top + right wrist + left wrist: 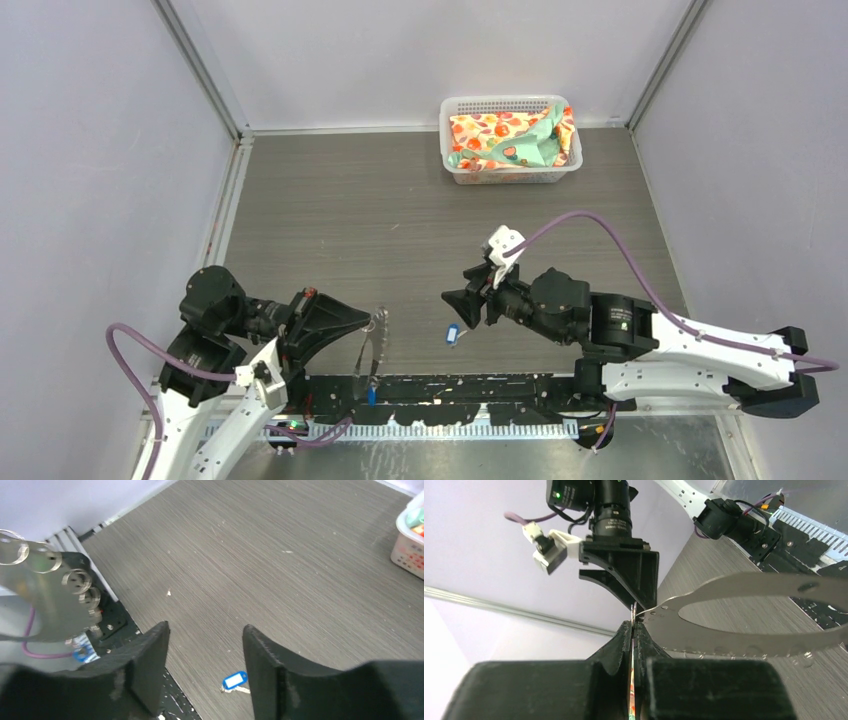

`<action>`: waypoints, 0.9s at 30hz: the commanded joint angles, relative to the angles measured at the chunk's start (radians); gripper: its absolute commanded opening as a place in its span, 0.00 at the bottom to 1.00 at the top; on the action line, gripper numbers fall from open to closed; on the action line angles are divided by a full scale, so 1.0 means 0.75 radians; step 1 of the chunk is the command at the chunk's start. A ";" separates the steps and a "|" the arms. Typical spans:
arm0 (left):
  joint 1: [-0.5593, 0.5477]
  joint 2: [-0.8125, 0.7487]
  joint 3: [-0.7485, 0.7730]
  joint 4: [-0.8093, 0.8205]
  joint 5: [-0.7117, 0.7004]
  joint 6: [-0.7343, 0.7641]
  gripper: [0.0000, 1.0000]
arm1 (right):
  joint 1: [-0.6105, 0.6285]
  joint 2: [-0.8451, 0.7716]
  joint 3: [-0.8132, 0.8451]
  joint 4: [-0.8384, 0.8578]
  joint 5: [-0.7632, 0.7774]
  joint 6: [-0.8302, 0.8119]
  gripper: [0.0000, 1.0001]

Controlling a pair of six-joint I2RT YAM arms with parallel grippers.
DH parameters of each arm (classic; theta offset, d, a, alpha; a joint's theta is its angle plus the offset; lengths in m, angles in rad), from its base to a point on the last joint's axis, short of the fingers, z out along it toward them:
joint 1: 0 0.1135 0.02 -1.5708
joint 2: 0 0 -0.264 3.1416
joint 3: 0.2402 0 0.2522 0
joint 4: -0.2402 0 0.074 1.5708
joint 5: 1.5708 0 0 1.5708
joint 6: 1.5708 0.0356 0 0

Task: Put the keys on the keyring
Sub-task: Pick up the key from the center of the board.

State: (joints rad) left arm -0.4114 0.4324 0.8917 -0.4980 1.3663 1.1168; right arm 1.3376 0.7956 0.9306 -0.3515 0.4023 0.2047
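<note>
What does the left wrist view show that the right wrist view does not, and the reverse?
Only the left wrist view: the left gripper shut on the edge of the keyring. Only the right wrist view: a blue key lying on the table, and a corner of the white basket. Both: the keyring and the open right gripper.

The worktop [350, 220] I reach over is a dark grey, wood-grained board. A white slotted plastic basket [505, 176] sits on it at the far edge, close to the back wall. Well apart from that basket, on its near side and slightly to its left, a tiny blue-headed, silver-bladed key [452, 334] lies flat on the bare grain. Farther still from the basket, a black perforated strip [470, 386] runs along the worktop's front edge.
</note>
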 commanded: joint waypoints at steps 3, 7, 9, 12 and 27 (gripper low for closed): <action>-0.002 0.001 0.048 -0.007 0.031 0.036 0.00 | -0.007 0.131 -0.039 -0.103 0.088 0.191 0.67; -0.002 0.011 0.032 -0.007 0.000 -0.065 0.00 | -0.046 0.174 -0.228 -0.038 0.033 0.319 0.71; -0.002 0.011 0.020 -0.009 -0.010 -0.099 0.00 | -0.117 0.182 -0.345 0.057 -0.039 0.390 0.71; -0.002 0.013 0.021 -0.008 -0.025 -0.179 0.00 | -0.206 0.196 -0.492 0.221 -0.189 0.465 0.71; -0.002 0.005 0.002 -0.042 -0.107 -0.483 0.00 | -0.266 0.533 -0.572 0.463 -0.497 0.391 0.54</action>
State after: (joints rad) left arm -0.4114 0.4412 0.8932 -0.5415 1.3014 0.8326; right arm 1.1412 1.1740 0.4778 -0.0757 0.0738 0.5320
